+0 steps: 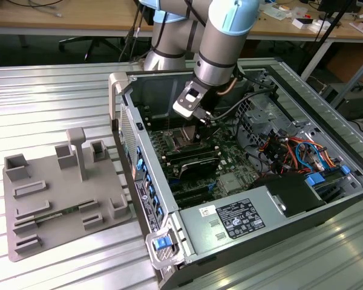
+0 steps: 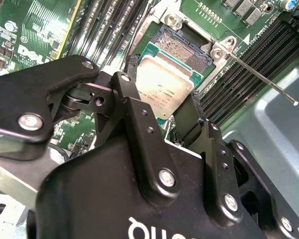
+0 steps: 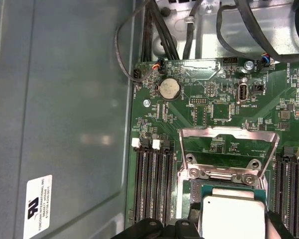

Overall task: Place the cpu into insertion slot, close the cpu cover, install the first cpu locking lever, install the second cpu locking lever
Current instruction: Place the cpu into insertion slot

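Gripping cpu (image 2: 163, 82) in part-open end effector (image 2: 160, 102), hovering just over insertion slot (image 2: 187, 42), beside raised cpu cover (image 3: 229, 132)

Slanting down from the exterior view's top on a grey arm (image 1: 225, 36) with pale-blue joint caps, wrist tipped low, black hand (image 1: 204, 119) at its end. Closed, in the second wrist view, on the cpu (image 2: 164, 82), gripping it tilted between two black fingers (image 2: 134, 112). Glimpsed in the first wrist view as dark fingertips (image 3: 154, 230) flanking the chip.
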`<state>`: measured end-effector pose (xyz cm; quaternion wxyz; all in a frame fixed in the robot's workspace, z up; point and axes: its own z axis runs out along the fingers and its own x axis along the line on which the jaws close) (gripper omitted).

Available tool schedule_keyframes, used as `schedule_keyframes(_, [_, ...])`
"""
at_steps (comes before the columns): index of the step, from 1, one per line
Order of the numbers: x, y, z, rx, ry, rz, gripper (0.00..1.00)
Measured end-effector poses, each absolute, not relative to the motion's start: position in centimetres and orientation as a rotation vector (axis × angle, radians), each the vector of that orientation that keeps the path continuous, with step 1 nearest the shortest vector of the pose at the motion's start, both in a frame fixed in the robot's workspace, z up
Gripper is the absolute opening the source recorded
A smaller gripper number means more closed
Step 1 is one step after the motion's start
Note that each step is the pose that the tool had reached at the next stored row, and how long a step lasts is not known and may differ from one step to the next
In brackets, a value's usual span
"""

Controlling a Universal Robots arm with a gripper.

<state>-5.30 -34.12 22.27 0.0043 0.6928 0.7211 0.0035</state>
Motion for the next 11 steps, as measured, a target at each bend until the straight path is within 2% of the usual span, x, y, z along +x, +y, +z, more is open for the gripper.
schedule_keyframes(11, [-5.35,-34.12,22.00,2.171,2.259,0.011,0.55])
